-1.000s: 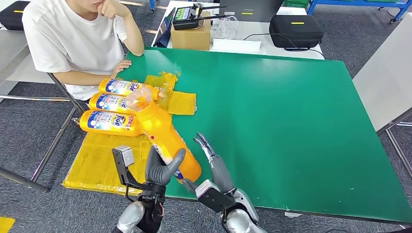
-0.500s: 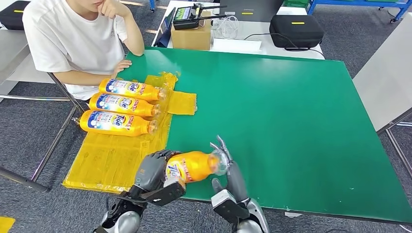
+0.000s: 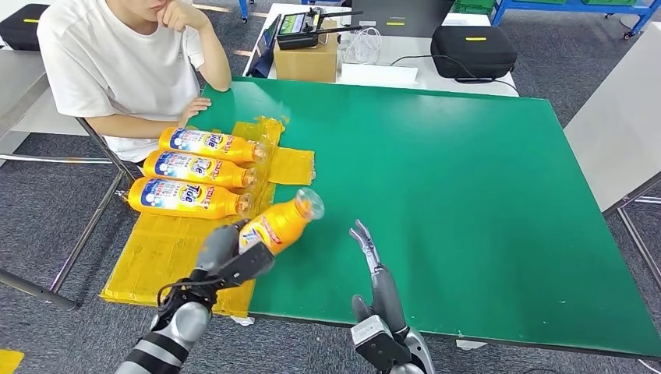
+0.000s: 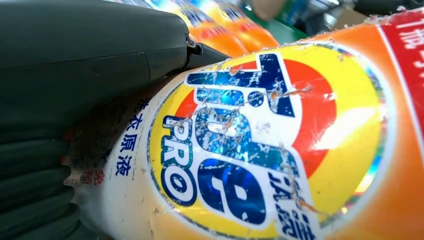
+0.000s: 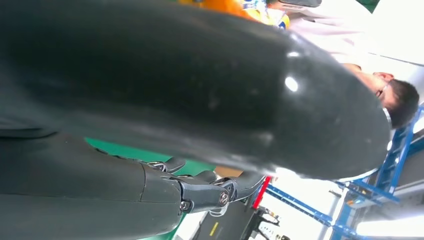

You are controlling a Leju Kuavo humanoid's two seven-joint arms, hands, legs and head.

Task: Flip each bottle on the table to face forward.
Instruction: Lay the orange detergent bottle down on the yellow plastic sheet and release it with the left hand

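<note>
Bottle gripped in left hand, cap pointing away.

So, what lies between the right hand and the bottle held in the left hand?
Only bare green table, as the head view shows. The right hand holds nothing, apart from the bottle that the left hand grips.

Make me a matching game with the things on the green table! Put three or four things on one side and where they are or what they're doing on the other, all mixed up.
Things:
1. bottle with the Tide label
2. right hand
3. three bottles
4. cardboard box

Places or states:
A. lying side by side on the yellow sheet
B. open, holding nothing, above the green table
C. held in the left hand, cap tilted up
D. on the white table beyond the green one

Pairs: 1-C, 2-B, 3-A, 4-D
</note>
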